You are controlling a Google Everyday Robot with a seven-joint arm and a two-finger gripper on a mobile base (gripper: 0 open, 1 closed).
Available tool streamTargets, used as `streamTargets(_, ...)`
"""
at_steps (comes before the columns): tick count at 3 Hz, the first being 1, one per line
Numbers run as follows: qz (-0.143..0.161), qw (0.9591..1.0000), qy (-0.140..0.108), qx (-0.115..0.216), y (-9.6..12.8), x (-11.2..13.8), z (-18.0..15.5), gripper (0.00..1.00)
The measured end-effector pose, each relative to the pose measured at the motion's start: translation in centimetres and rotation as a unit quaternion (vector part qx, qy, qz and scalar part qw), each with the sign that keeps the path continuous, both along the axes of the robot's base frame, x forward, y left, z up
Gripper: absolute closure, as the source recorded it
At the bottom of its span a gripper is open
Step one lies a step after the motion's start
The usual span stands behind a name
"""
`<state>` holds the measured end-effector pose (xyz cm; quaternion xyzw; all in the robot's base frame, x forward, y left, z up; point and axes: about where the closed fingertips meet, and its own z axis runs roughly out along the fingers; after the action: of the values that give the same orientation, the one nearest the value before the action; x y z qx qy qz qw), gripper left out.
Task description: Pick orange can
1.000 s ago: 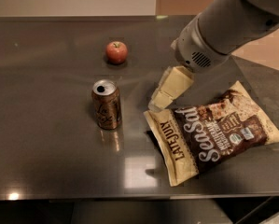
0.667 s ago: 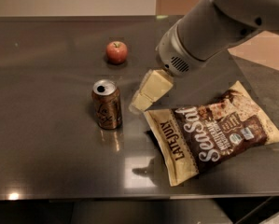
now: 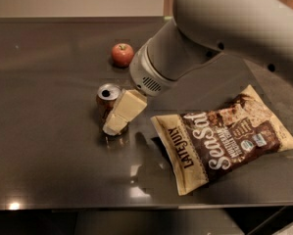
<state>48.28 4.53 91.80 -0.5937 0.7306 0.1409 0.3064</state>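
Note:
The orange can [image 3: 106, 98] stands upright on the dark table [image 3: 48, 151], left of centre, its silver top with the pull-tab hole showing. My gripper [image 3: 117, 120] reaches down from the big grey arm [image 3: 185, 48] at the upper right and sits right against the can's right and front side, covering much of its body. Whether it touches the can, I cannot tell.
A red apple [image 3: 122, 54] lies behind the can, close to the arm's wrist. A brown and yellow snack bag [image 3: 224, 136] lies flat to the right of the can. The table's front edge runs along the bottom of the view.
The arm has swung left and down. My gripper moved from beside the snack bag to right against the can. The can, apple and bag have not moved.

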Motion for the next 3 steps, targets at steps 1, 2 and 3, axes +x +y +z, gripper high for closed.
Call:
streamTargets(1,0.027,0.9996,0.005,0.004,2.1,-0.2,-1.3,0.00)
streamTargets(2,0.046,0.9988,0.015,0.008,3.2,-0.2,-2.5,0.18)
streamTargets(3,0.059,0.9979,0.023,0.014,3.7,-0.3,-2.6,0.41)
